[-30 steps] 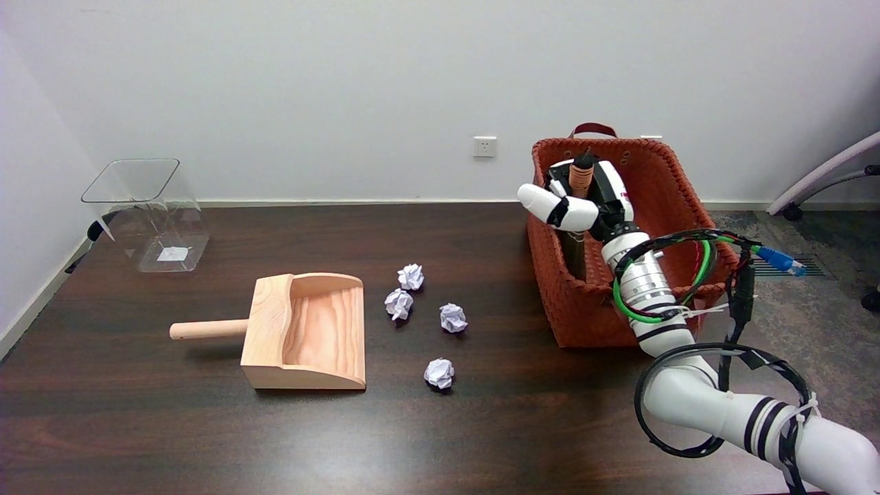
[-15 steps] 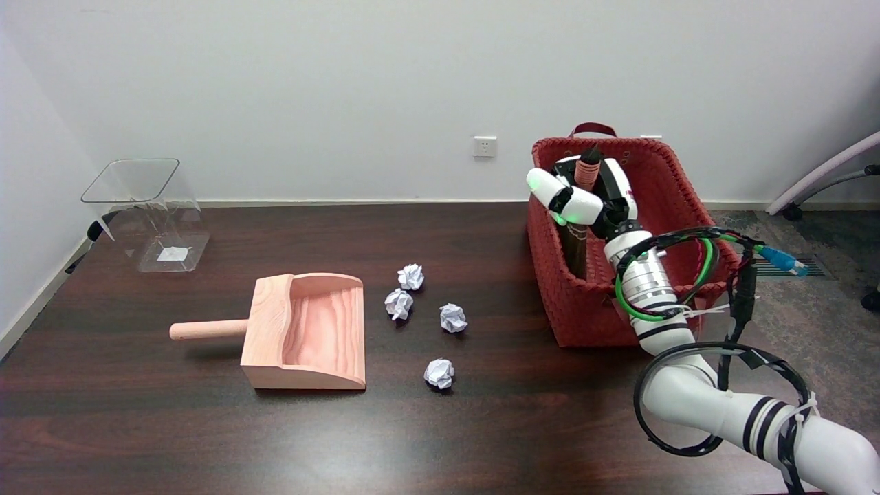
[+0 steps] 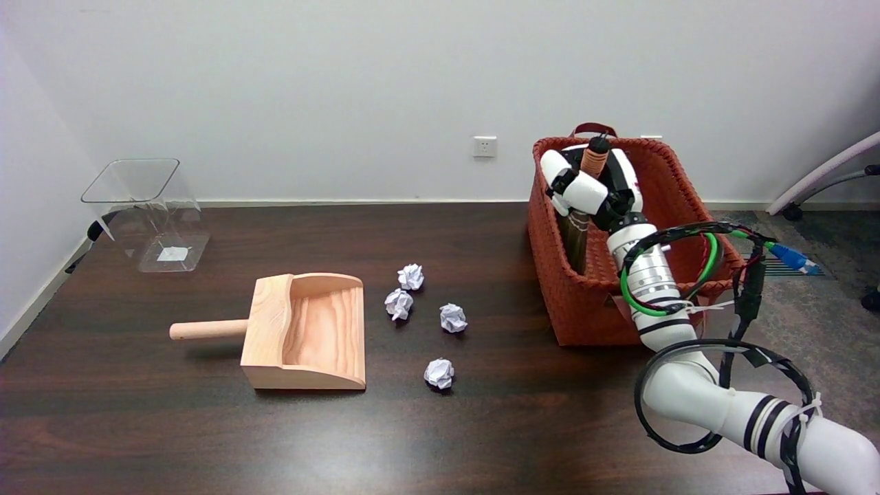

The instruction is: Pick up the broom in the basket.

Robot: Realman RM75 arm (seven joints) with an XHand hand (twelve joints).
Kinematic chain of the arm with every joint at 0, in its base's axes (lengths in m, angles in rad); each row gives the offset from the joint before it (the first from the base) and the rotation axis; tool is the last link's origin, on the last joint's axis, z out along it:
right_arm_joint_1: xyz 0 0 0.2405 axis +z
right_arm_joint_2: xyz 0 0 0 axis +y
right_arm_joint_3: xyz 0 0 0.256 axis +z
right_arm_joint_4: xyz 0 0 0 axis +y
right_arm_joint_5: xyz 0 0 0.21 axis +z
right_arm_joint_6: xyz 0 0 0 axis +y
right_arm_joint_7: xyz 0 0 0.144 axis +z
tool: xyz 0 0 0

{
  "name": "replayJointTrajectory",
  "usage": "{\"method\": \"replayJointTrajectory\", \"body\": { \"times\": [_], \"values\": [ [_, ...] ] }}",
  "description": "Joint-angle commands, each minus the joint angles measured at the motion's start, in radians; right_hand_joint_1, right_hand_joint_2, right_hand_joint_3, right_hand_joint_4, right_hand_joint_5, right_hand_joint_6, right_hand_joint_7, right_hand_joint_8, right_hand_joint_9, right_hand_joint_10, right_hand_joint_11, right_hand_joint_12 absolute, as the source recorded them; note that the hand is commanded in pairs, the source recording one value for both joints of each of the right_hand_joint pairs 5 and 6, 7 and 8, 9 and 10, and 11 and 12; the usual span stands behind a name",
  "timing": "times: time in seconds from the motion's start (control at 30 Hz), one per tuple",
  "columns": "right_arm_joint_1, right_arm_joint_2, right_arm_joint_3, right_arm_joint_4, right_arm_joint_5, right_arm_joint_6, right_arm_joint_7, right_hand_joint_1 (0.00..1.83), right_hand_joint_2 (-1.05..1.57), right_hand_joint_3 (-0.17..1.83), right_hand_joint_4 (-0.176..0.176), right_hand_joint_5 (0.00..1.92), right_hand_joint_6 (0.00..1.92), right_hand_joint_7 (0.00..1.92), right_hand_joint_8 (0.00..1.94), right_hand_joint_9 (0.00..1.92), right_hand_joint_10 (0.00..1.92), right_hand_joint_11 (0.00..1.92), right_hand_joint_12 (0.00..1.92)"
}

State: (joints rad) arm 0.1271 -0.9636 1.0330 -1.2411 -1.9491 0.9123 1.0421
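Observation:
A woven red-brown basket stands at the table's right side. Inside it the broom stands nearly upright, dark bristles low against the left wall, its brown handle tip poking out above. My right hand is wrapped around the handle just below that tip, fingers curled about it, holding it over the basket's back left part. The arm reaches in from the lower right over the basket's front rim and hides much of the interior.
A wooden dustpan lies left of centre with its handle pointing left. Several crumpled paper balls lie between it and the basket. A clear plastic bin stands at the far left. Cables loop around my forearm.
My hand has stayed closed on the broom handle and risen a little, moving right and toward the wall; the handle tip now shows higher above the basket rim.

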Motion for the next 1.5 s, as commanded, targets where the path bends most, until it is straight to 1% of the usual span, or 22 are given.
{"method": "replayJointTrajectory", "body": {
  "times": [0.03, 0.07, 0.17, 0.27, 0.47, 0.63, 0.9, 1.13, 1.27, 1.37, 1.5],
  "values": [
    [-0.010, 0.010, 0.041, -0.091, 0.001, -0.008, -0.003, 1.11, 0.71, 1.02, 0.000, 1.92, 1.92, 1.92, 1.92, 1.92, 1.92, 1.80, 1.80],
    [-0.010, 0.014, 0.041, -0.096, 0.001, -0.008, -0.002, 1.15, 0.72, 1.11, 0.000, 1.92, 1.92, 1.92, 1.92, 1.92, 1.92, 1.80, 1.80],
    [-0.013, 0.020, 0.046, -0.115, 0.001, -0.008, 0.004, 1.18, 0.76, 1.16, 0.000, 1.92, 1.92, 1.92, 1.92, 1.92, 1.92, 1.80, 1.80],
    [-0.026, 0.024, 0.074, -0.139, 0.001, -0.012, 0.004, 1.19, 0.78, 1.17, 0.000, 1.92, 1.92, 1.92, 1.92, 1.92, 1.92, 1.80, 1.80],
    [-0.033, 0.048, 0.131, -0.224, 0.001, -0.070, -0.001, 1.19, 0.87, 1.17, 0.000, 1.92, 1.92, 1.92, 1.92, 1.92, 1.92, 1.80, 1.80],
    [-0.033, 0.074, 0.179, -0.293, 0.001, -0.144, -0.004, 1.18, 0.94, 1.17, 0.000, 1.92, 1.92, 1.92, 1.92, 1.92, 1.92, 1.80, 1.80],
    [-0.045, 0.134, 0.297, -0.404, 0.000, -0.279, -0.004, 1.17, 0.95, 1.19, 0.000, 1.92, 1.92, 1.92, 1.92, 1.92, 1.92, 1.81, 1.81],
    [-0.045, 0.139, 0.376, -0.511, 0.001, -0.380, -0.009, 1.16, 0.96, 1.21, 0.000, 1.92, 1.92, 1.92, 1.92, 1.92, 1.92, 1.82, 1.82],
    [-0.042, 0.139, 0.452, -0.577, 0.002, -0.429, -0.044, 1.16, 0.96, 1.22, 0.000, 1.92, 1.92, 1.92, 1.92, 1.92, 1.92, 1.83, 1.83],
    [-0.048, 0.139, 0.494, -0.626, 0.017, -0.447, -0.055, 1.16, 0.96, 1.22, 0.000, 1.92, 1.92, 1.92, 1.92, 1.92, 1.92, 1.82, 1.82],
    [-0.050, 0.148, 0.497, -0.634, 0.028, -0.419, -0.055, 1.16, 0.96, 1.22, 0.000, 1.92, 1.92, 1.92, 1.92, 1.92, 1.92, 1.82, 1.82]
  ]
}}
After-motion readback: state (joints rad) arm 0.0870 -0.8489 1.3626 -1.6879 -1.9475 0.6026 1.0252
